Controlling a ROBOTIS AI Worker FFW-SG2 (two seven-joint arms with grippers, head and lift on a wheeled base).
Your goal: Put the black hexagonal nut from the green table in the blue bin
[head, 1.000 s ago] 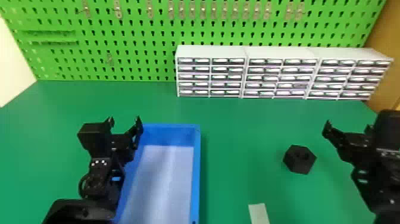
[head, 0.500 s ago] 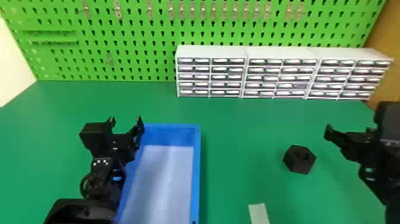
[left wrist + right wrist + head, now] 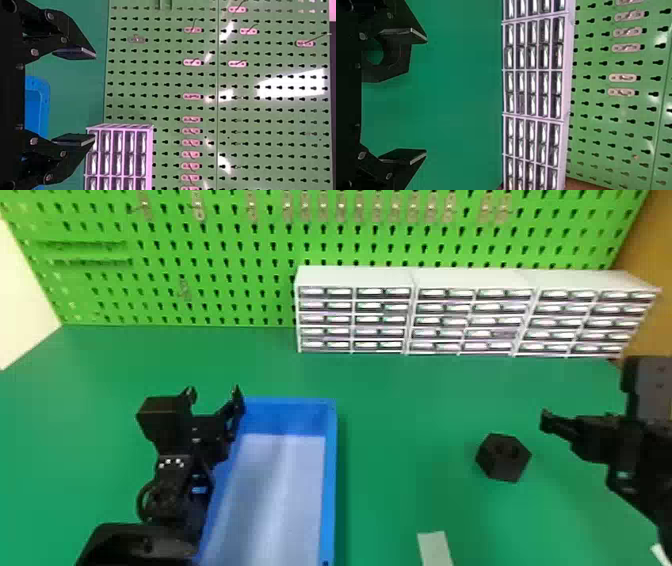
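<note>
The black hexagonal nut (image 3: 503,457) lies on the green table (image 3: 400,405), right of the blue bin (image 3: 328,485). Just right of the nut, my right gripper (image 3: 595,435) has one finger extended towards it in the head view. In the right wrist view, my right gripper (image 3: 426,96) stands open, and the nut (image 3: 399,65) is partly hidden behind one finger, not between the two. My left gripper (image 3: 214,395) is parked open over the bin's left side; in its own wrist view the left gripper (image 3: 95,97) has nothing between its fingers.
White drawer cabinets (image 3: 472,280) stand at the back, against the green pegboard (image 3: 240,255). A pale strip (image 3: 435,547) lies on the table near the front, between bin and nut. A brown panel (image 3: 645,245) borders the right side.
My right gripper has turned a little, its visible finger slightly lower and its wrist housing higher in the head view. The left arm, nut and bin have stayed put.
</note>
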